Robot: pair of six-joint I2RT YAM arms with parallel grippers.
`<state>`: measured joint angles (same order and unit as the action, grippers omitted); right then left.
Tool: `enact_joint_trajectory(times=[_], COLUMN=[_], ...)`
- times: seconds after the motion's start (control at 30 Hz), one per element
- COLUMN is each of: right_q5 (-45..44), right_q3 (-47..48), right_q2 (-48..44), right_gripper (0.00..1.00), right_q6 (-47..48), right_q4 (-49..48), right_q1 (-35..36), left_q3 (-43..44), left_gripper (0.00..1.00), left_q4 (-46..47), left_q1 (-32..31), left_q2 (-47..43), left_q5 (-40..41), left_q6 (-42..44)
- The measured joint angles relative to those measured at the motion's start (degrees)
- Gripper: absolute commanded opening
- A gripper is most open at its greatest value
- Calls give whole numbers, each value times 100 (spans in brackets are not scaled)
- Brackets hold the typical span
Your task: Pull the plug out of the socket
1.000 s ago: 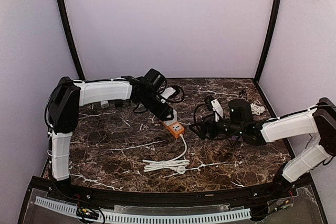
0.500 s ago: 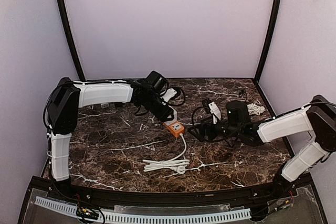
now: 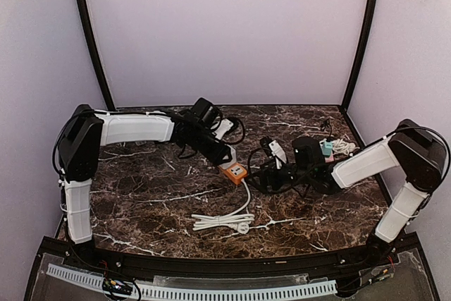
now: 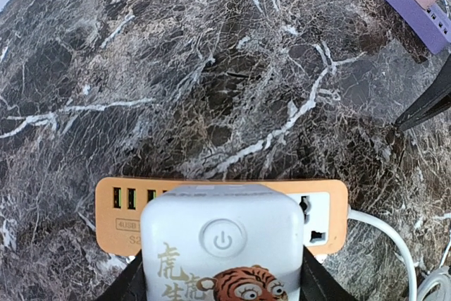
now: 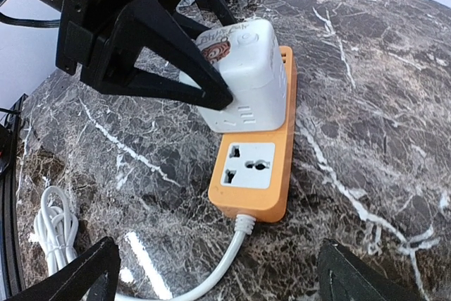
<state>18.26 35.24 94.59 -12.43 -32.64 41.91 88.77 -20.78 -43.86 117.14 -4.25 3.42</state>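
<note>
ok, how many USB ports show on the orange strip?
3 USB ports in a row at the strip's left end, left wrist view. The plug may hide more.

white plug (image 5: pixel 239 68) with a tiger print, orange socket strip (image 5: pixel 254 167), white cord (image 3: pixel 224 222), dark brown marble table (image 4: pixel 211 68) veined white.

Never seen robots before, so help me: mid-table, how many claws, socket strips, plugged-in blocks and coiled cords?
Claws: 2, left claw, right claw
Orange socket strip: 1
White plugged-in block: 1
Coiled white cord: 1
Total: 5
</note>
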Motion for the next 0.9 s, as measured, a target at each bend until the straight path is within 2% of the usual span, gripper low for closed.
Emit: enact_joint_trajectory(times=[0.4,0.73,0.9], right_q5=[-201,-380,-540], right_q3=[887,1097,1263], right_q2=[929,1646,1893], right_gripper=[97,95,90], right_q6=[588,723,789], right_q4=[-181,-361,-481], right_q1=[566,1012,1029], left_q3=[-820,-894,-933], left_gripper=[2,1,1], left_q4=[-509,-673,-647], left_q1=[42,46,46], left_q2=[-820,-918,-935], left_q5=[-155,-192,-195], left_q6=[-452,-560,-575])
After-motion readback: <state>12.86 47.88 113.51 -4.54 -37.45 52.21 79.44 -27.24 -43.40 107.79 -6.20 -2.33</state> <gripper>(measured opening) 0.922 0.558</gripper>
